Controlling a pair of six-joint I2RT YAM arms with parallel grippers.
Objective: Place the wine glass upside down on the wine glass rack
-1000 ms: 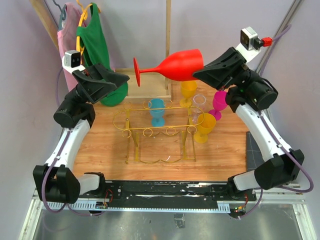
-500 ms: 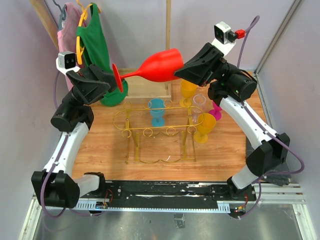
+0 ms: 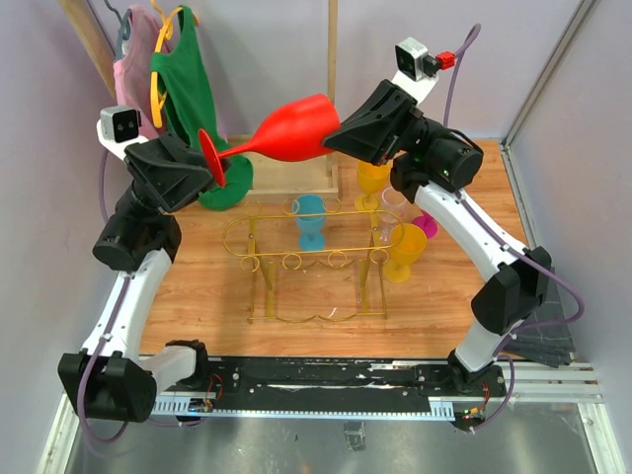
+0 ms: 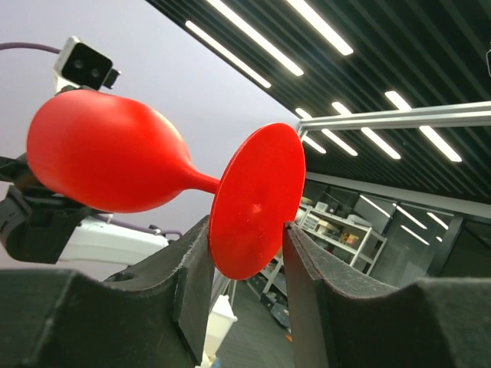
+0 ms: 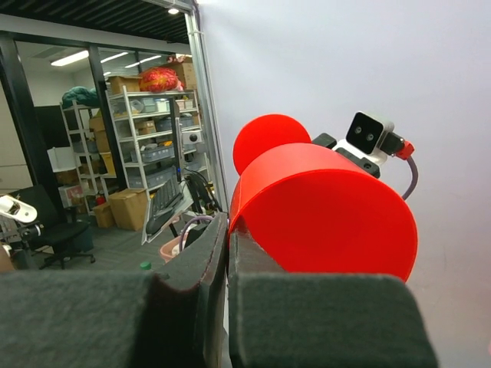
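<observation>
The right end effector [image 5: 229, 230] has its fingers pressed together on the rim of the red plastic wine glass [image 5: 322, 207], pinching the thin wall of the bowl between them. From the overhead camera this end effector [image 3: 336, 133] holds the glass [image 3: 291, 128] lying nearly on its side in the air, with the bowl towards the right arm and the stem running down to the left.

At the other end, the left end effector [image 4: 249, 238] has its dark fingers on either side of the glass's flat round foot [image 4: 257, 199], right at the edges. I cannot tell whether they are pressing on it or only bracketing it.

The glass hangs well above and behind the gold thin-wire wine glass rack [image 3: 312, 253]. The rack stands on the wooden desk [image 3: 197, 286] between the two arms, its oval top frame edged with curled loops. A teal goblet [image 3: 309, 219] shows inside the oval and a yellow goblet [image 3: 403, 249] stands at its right end. A second yellow glass [image 3: 372, 178], a clear one [image 3: 393, 202] and a magenta one [image 3: 427, 225] are near the rack's far right side. A green garment [image 3: 183, 89] and a pink one [image 3: 133, 79] hang at the back left.
</observation>
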